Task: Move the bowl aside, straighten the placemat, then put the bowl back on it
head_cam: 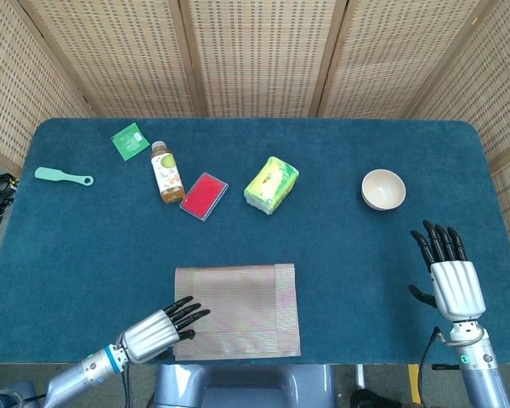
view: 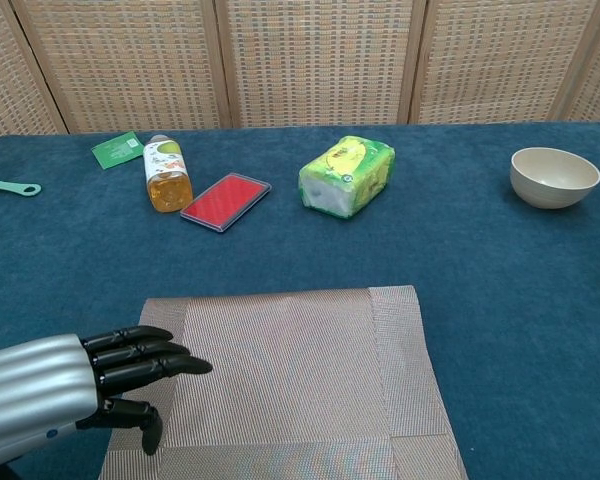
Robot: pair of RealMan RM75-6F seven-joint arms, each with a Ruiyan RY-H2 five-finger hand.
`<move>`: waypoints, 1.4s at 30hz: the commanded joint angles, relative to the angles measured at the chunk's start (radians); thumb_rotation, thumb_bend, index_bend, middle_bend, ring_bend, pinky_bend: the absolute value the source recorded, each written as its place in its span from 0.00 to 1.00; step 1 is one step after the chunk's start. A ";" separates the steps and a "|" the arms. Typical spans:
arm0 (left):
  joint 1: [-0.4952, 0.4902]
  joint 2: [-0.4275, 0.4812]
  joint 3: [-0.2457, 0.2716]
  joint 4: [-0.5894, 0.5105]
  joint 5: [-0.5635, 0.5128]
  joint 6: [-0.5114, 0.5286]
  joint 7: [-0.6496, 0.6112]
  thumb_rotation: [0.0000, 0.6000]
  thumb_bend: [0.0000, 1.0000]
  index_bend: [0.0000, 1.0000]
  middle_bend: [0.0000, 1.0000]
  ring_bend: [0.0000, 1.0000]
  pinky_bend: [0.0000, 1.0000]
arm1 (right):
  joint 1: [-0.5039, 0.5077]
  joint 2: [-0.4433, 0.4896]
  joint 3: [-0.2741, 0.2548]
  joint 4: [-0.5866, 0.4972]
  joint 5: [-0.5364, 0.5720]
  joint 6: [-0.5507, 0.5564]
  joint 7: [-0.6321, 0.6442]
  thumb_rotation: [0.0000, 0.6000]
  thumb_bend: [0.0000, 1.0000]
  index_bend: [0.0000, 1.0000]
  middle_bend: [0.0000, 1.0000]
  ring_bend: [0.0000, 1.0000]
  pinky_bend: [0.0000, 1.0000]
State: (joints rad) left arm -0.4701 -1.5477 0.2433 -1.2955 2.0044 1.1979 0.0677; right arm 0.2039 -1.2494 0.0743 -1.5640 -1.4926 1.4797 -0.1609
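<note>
The woven beige placemat [head_cam: 236,309] [view: 285,385] lies flat near the table's front edge, its sides square to that edge. My left hand [head_cam: 164,325] [view: 90,378] is open at the mat's front left corner, its fingertips over the mat. The cream bowl [head_cam: 383,189] [view: 554,176] stands upright on the blue cloth at the right, well away from the mat. Nearer the front edge than the bowl, my right hand [head_cam: 447,274] is open, fingers spread and pointing away from me; it holds nothing.
Along the back stand a green-yellow tissue pack [head_cam: 271,184], a red flat case [head_cam: 204,195], a lying juice bottle [head_cam: 164,172], a green packet [head_cam: 130,140] and a mint spatula [head_cam: 62,177]. Wicker screens close off the far side.
</note>
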 commanded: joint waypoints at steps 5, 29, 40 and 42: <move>-0.016 -0.011 -0.004 -0.012 -0.009 -0.017 0.017 1.00 0.02 0.39 0.00 0.00 0.00 | -0.004 0.003 0.001 -0.005 -0.007 0.000 0.001 1.00 0.00 0.15 0.00 0.00 0.00; -0.064 -0.027 -0.008 -0.055 -0.055 -0.082 0.053 1.00 0.21 0.37 0.00 0.00 0.00 | -0.017 0.016 0.004 -0.022 -0.035 0.010 0.009 1.00 0.00 0.15 0.00 0.00 0.00; -0.071 -0.036 -0.004 -0.056 -0.068 -0.083 0.052 1.00 0.27 0.37 0.00 0.00 0.00 | -0.021 0.019 0.006 -0.025 -0.045 0.012 0.014 1.00 0.00 0.16 0.00 0.00 0.00; -0.072 -0.040 -0.004 -0.054 -0.072 -0.086 0.053 1.00 0.29 0.37 0.00 0.00 0.00 | -0.022 0.020 0.007 -0.027 -0.047 0.015 0.015 1.00 0.00 0.16 0.00 0.00 0.00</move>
State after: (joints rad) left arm -0.5419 -1.5868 0.2393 -1.3504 1.9336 1.1124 0.1200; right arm 0.1823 -1.2293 0.0809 -1.5905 -1.5393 1.4943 -0.1463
